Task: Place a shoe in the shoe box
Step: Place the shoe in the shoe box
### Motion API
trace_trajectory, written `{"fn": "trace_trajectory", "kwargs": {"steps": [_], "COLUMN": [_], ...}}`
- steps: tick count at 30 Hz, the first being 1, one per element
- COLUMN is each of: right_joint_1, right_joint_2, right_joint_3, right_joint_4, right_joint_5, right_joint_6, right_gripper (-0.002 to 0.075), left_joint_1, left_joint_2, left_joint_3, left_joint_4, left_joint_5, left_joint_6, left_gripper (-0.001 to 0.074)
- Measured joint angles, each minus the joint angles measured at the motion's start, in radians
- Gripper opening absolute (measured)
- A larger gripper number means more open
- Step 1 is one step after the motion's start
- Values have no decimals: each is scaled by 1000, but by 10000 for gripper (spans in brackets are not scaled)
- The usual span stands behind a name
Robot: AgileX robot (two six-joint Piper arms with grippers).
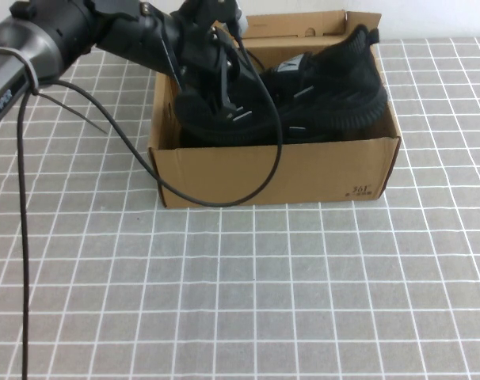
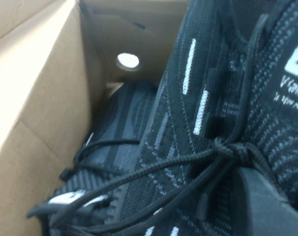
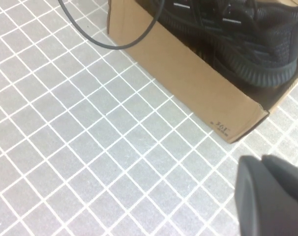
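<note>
The brown shoe box (image 1: pixel 280 170) stands open at the back middle of the table. A black knit shoe (image 1: pixel 335 87) lies tilted in it, heel raised over the right rim and white tongue label showing. My left gripper (image 1: pixel 224 103) reaches into the box's left part and is shut on this shoe (image 2: pixel 213 113) at the laces, one finger (image 2: pixel 272 206) pressed against the knot. The matching mate (image 2: pixel 114 142) lies lower, against the box wall (image 2: pixel 36 98). My right gripper (image 3: pixel 274 196) is shut and empty, hovering over the table by the box's front right corner (image 3: pixel 223 125).
The left arm's black cable (image 1: pixel 224 198) loops down over the box's front wall. The box's lid flap (image 1: pixel 303 24) stands up at the back. Grey tiled table (image 1: pixel 240 301) spreads in front of the box.
</note>
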Motion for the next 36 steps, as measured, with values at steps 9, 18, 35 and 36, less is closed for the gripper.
{"fn": "trace_trajectory", "kwargs": {"steps": [9,18,35,36], "right_joint_1": [0,0,0,0], "right_joint_2": [-18,-18,-18,-18], "right_joint_3": [26,26,79,84], "right_joint_4": [0,-2,-2,-2], "right_joint_5": [-7,-9,-56,-60], "right_joint_6": [0,2,2,2], "right_gripper": [-16,-16,-16,-16], "left_joint_1": [-31,-31,-31,-31], "left_joint_2": [6,10,22,22], "left_joint_3": [0,-4,-6,-6], "left_joint_4": [28,114,123,123], "left_joint_5": [6,6,-49,-33], "left_joint_6": [7,-97,-85,-77], "left_gripper": [29,27,27,27]}}
